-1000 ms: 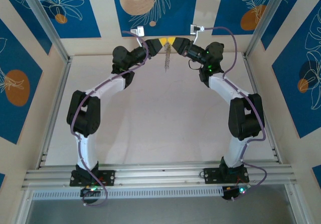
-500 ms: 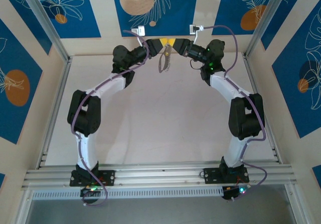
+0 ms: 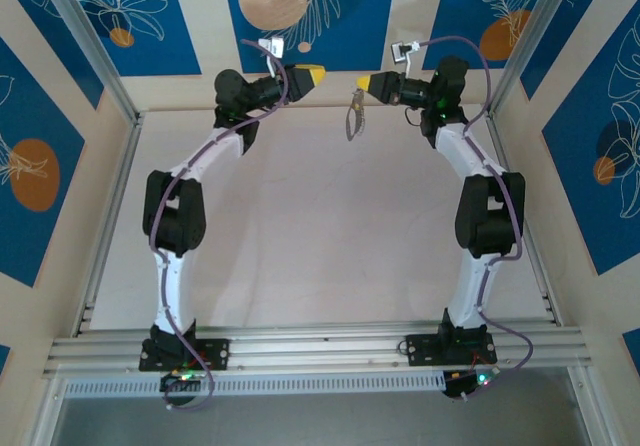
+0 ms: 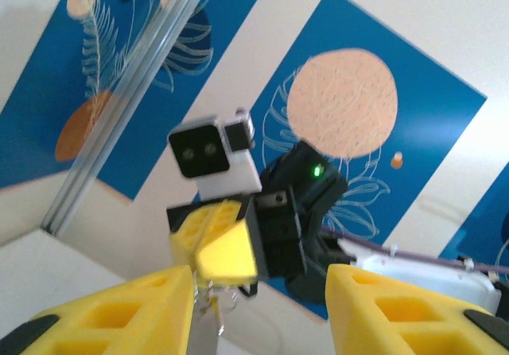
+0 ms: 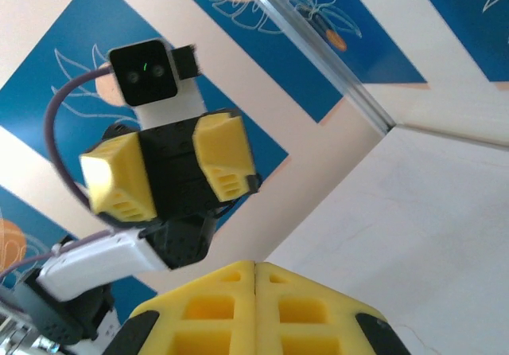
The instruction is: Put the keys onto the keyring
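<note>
Right gripper (image 3: 362, 87), jaws pressed together at upper centre of the top view, pinches the keys (image 3: 353, 118) so they hang free for threading; left gripper (image 3: 316, 73) sits spread just beside; keyring probably in that bunch, too small to tell.

Yellow left hand (image 3: 312, 73), yellow right hand (image 3: 365, 85), silvery keys (image 3: 354, 118), blue leaf-patterned walls (image 3: 150, 16), pale table (image 3: 320, 226)

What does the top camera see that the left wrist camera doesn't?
Top: the whole left arm and right arm, the table, and the keys dangling from the right gripper. Left wrist: the left gripper plainly open, and the front of the camera on the right wrist. Both: the shut right gripper with keys hanging under it.
</note>
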Robot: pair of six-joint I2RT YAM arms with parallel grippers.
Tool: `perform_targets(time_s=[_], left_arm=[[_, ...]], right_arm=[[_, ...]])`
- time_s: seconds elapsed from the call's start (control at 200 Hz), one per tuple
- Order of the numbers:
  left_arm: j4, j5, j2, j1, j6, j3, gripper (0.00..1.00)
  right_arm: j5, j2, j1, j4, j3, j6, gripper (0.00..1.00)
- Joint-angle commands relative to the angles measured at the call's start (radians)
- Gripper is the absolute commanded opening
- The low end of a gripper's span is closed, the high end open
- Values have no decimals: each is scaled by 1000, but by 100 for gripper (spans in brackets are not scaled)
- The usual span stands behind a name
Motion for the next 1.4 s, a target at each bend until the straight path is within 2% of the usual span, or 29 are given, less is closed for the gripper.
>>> perform_targets(time_s=[0.0, 0.29, 0.435, 0.65, 0.92, 1.395], left_arm=[[-97, 134, 49, 19, 42, 89, 47], [-518, 237, 126, 32, 320, 273, 47], [-643, 256, 156, 31, 402, 322, 42], [-682, 292, 175, 30, 427, 323, 39], [-728, 294, 181, 25, 469, 318, 39], [-734, 287, 192, 15, 491, 297, 36]], right_arm=[[-119, 63, -12, -61, 87, -43, 0], [-254, 224, -15, -130, 272, -56, 0], [-283, 251, 9, -225, 322, -129, 0], [-324, 298, 50, -418, 421, -264, 0], [-331, 348, 70, -426, 482, -254, 0], [-320, 359, 77, -437, 491, -265, 0]])
